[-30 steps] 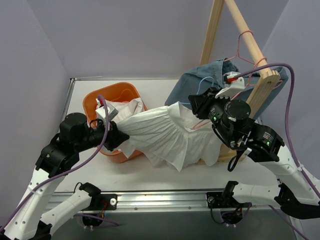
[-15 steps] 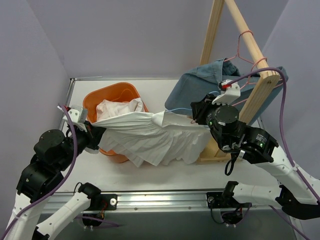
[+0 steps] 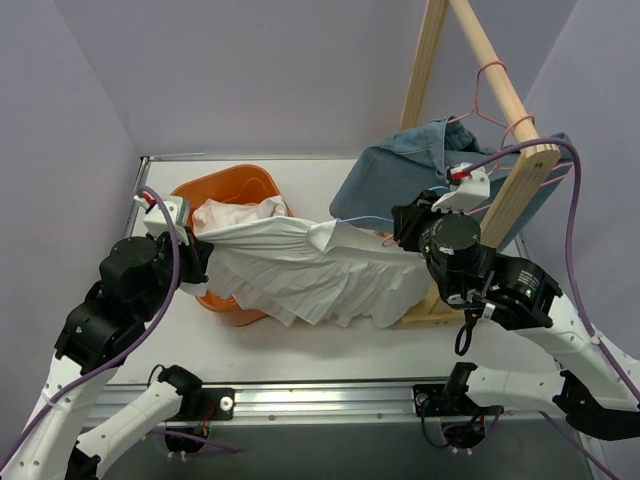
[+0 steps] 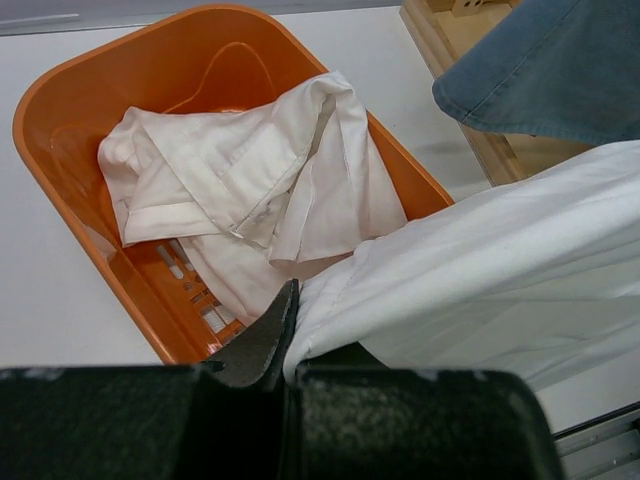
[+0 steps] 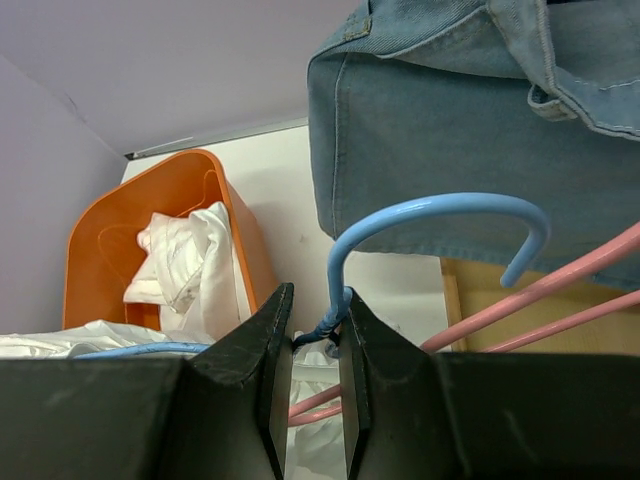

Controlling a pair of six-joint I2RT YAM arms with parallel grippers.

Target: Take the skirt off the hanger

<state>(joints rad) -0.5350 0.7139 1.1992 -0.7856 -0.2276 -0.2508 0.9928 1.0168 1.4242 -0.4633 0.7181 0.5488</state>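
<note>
So the left fingers (image 4: 283, 325) are pinched tight on one end of the white skirt (image 3: 300, 268), just above the orange basket (image 4: 60, 90). The skirt stretches across to the right fingers (image 5: 283, 325), which are squeezing the blue hanger (image 5: 430, 208) at its neck.

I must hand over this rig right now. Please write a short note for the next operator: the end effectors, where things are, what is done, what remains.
Left end effector: shut on one end of the white skirt, beside the orange basket.
Right end effector: shut on the neck of the blue hanger, near the denim garment on the wooden rack.
Skirt: stretched between both arms; its right end seems not yet off the hanger.
Done: both grasps made, skirt taut.
Left to do: pull the skirt free of the hanger.
</note>
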